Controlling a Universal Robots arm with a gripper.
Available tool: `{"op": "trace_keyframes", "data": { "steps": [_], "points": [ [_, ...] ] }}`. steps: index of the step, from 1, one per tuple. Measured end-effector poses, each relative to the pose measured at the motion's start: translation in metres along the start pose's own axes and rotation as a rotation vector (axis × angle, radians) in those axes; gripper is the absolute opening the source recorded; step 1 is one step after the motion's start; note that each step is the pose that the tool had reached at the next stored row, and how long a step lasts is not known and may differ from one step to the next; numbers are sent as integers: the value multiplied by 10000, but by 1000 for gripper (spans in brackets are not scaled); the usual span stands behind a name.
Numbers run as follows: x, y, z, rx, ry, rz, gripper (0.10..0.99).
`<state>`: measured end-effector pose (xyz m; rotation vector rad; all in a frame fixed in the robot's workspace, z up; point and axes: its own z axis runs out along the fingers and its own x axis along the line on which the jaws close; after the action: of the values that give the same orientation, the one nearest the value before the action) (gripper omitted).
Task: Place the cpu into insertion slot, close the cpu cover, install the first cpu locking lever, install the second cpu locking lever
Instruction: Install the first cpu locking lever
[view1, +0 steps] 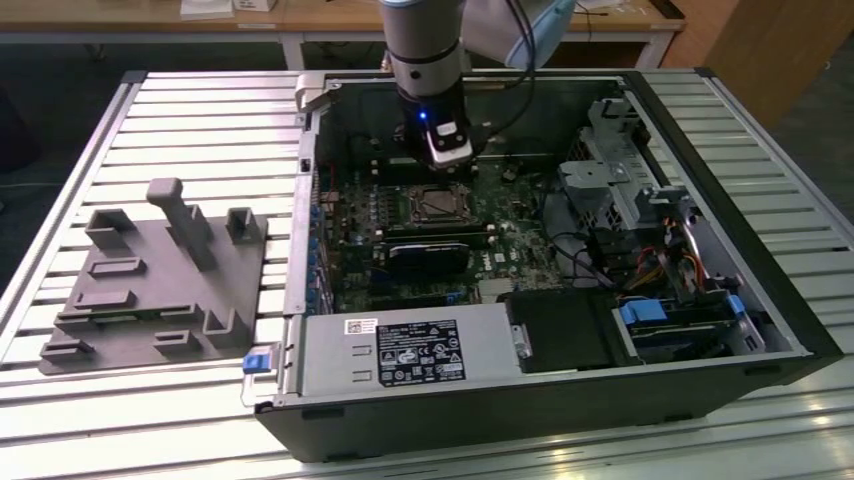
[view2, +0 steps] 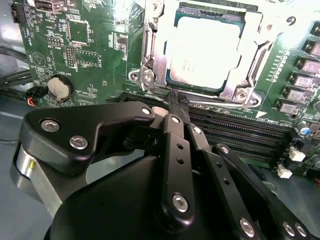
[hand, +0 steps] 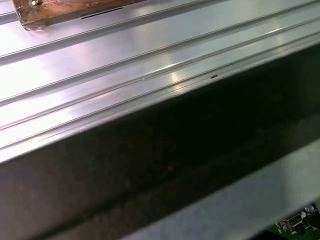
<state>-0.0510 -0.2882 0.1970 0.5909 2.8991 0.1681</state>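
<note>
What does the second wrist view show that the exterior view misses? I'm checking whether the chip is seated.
Second wrist view: the cpu lies under the closed cpu cover, with the gripper shut at the socket's edge. Exterior view: the open computer case and a grey fixture beside it. Both: the green motherboard and socket.

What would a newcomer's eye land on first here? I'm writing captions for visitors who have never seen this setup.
First, the pale silvery cpu, seated in the insertion slot with the cpu cover framing it, on the green motherboard in the second wrist view. Next, the black gripper, jaws shut, tips at the socket's edge. In the exterior view, the arm reaches down into the open computer case, with a grey fixture block on the exterior view's left.
</note>
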Motion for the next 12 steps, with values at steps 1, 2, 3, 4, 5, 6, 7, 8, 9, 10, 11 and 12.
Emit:
{"op": "trace_keyframes", "data": {
  "steps": [1,2,3,4,5,6,7,8,9,10,11,12],
  "points": [
    [-1,-3,3,2,1,-19,106],
    [-2,-7,6,5,1,-40,106],
    [-3,-10,8,7,2,-61,106],
    [-4,-14,12,8,3,-84,106],
    [-4,-17,15,8,4,-105,106],
    [-5,-20,19,7,5,-125,106],
    [-5,-21,23,4,7,-145,106],
    [-4,-22,25,4,11,-164,106],
    [-5,-22,26,2,14,-185,106],
    [-6,-22,27,1,17,-204,106],
    [-6,-22,28,-1,20,-222,106],
    [-7,-22,30,-3,23,-242,106]
  ]
}}
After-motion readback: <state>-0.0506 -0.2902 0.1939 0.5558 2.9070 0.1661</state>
